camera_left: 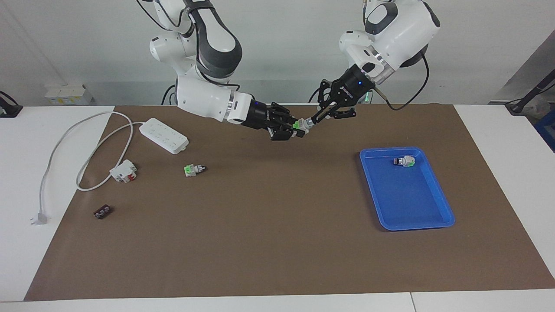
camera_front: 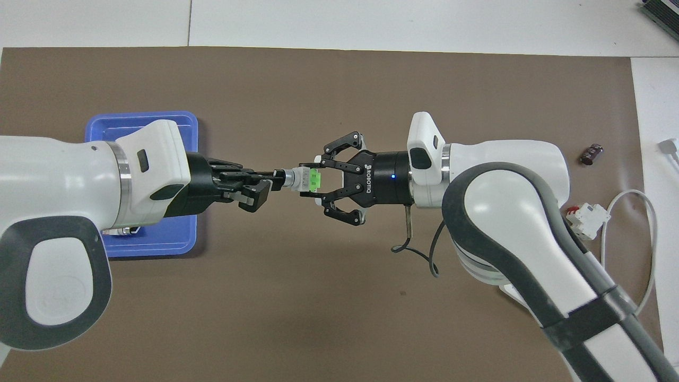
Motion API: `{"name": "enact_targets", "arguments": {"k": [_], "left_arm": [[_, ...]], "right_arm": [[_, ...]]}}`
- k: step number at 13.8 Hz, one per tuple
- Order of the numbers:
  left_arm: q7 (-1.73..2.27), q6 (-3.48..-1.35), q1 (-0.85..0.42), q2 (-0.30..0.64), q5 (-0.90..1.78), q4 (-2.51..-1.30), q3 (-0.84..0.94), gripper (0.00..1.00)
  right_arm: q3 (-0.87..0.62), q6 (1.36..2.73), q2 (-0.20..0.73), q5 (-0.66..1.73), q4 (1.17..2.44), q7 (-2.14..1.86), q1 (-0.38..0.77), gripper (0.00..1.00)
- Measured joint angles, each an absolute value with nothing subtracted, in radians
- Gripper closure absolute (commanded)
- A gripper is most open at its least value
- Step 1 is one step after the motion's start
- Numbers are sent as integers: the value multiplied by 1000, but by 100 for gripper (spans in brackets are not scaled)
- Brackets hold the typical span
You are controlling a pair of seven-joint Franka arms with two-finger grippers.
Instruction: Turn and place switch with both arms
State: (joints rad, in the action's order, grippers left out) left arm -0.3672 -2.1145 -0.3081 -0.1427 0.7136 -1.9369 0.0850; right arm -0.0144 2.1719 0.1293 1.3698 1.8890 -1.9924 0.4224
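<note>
The switch (camera_left: 301,125) hangs in the air over the middle of the worktop (camera_left: 277,242), between 2 grippers. The right gripper (camera_left: 293,129) clamps its green end; the left gripper (camera_left: 315,120) is pinched on the black knob tip. To turn well, the right gripper should hold the body firm while the left twists about the knob's own axis, without pulling. The blue tray (camera_left: 438,190) waits toward the left arm's end.

Glossy plastic arms (camera_left: 204,93); matt brown mat (camera_left: 277,242).
</note>
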Motion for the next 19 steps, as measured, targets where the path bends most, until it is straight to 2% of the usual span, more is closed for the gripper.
{"name": "enact_targets", "arguments": {"k": [19], "left_arm": [[824, -2148, -309, -143, 713, -1930, 104, 100]], "right_arm": [[-9, 2180, 122, 1375, 1897, -1991, 423, 100]]}}
